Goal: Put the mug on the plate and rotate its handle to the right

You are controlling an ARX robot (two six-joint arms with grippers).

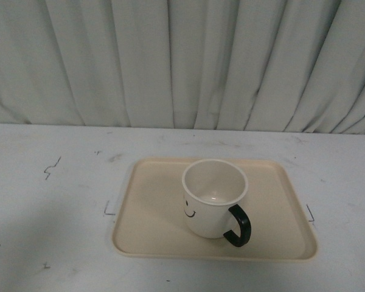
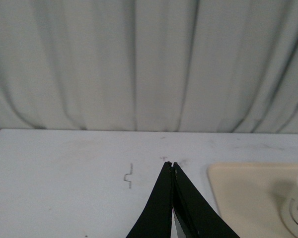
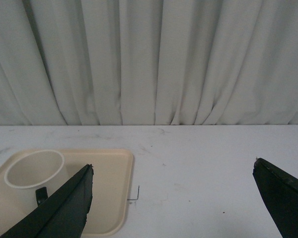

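Sitting upright on the plate (image 1: 147, 234), the mug (image 1: 212, 201) had its handle (image 1: 239, 226) aimed right and slightly toward the robot, nearer, by my read, the right gripper (image 3: 173, 166), jaws wide apart and empty, while the left gripper (image 2: 171, 165) was pinched together.

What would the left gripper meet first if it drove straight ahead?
Probably nothing near: the left gripper points over the table toward the curtain; the plate sits aside.
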